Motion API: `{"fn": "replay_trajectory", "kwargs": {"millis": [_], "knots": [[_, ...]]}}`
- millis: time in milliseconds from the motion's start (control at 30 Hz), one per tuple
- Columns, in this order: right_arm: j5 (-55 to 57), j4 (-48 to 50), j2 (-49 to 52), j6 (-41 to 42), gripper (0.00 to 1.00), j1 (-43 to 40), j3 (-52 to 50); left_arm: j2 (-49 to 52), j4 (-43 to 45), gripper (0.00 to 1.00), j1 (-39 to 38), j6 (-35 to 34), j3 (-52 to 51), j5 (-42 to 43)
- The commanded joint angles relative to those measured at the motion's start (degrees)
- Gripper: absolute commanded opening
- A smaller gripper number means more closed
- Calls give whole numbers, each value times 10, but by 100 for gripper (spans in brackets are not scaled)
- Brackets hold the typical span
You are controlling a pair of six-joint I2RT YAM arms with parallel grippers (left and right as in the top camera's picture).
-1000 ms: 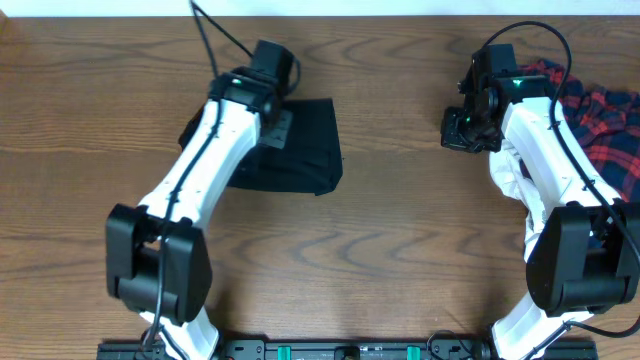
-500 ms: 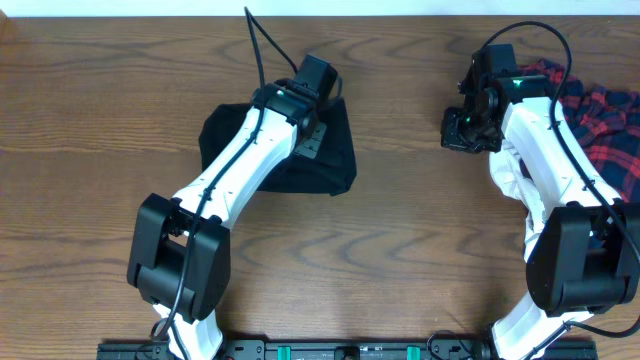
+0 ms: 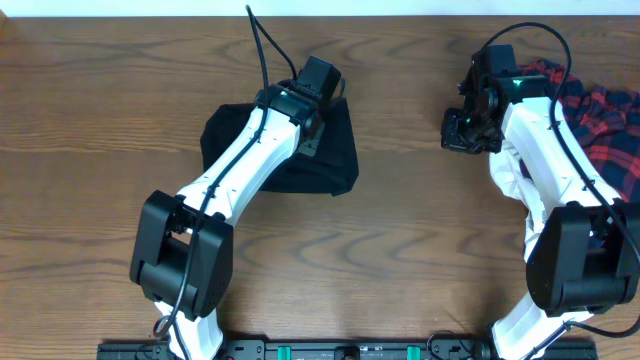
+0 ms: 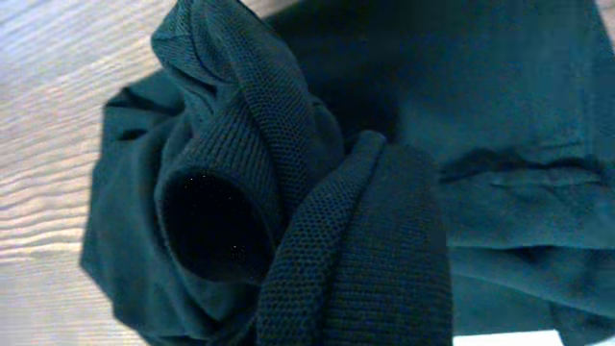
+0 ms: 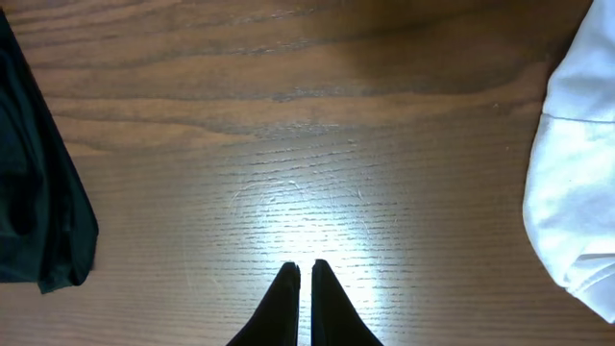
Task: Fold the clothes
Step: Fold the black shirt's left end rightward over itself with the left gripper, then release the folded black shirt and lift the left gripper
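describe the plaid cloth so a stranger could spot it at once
Go to the table's far right edge. The plaid cloth lies crumpled there. It alone is red-and-navy checked; the white cloth beside it is plain, and the shirt is black.

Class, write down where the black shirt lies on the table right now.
In the overhead view the black shirt lies left of centre on the wooden table, partly under the left arm, far from the plaid garment at the right edge.
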Motion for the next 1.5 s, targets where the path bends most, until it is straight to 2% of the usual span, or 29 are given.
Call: {"fn": "replay_trajectory", "kwargs": {"millis": [0, 100, 300, 500, 767, 1000, 1067, 1133, 1167, 1233, 1467], "knots": [[1, 2, -6, -4, 6, -4, 5, -26, 3, 6, 5, -6, 31, -31], [1, 1, -6, -8, 6, -4, 5, -27, 3, 6, 5, -7, 41, -35], [1, 1, -6, -8, 6, -4, 5, -32, 2, 6, 5, -26, 65, -111], [2, 1, -6, -8, 6, -4, 5, -42, 2, 6, 3, -26, 102, -103], [1, 1, -6, -8, 6, -4, 5, -41, -11, 6, -24, -26, 103, -99], [1, 1, -6, -8, 6, -4, 5, -11, -22, 7, -35, -40, 96, -42], [1, -1, -6, -8, 6, -4, 5, -5, -25, 35, -35, -40, 96, -26], [1, -1, -6, -8, 6, -4, 5, -3, -28, 67, -35, -39, 96, -12], [1, 0, -6, -8, 6, -4, 5, -3, -28, 76, -35, -39, 96, -11], [1, 2, -6, -8, 6, -4, 5, -5, -28, 82, -35, -39, 96, -12], [1, 1, -6, -8, 6, -4, 5, -21, -28, 83, -29, -30, 97, -14]]}}
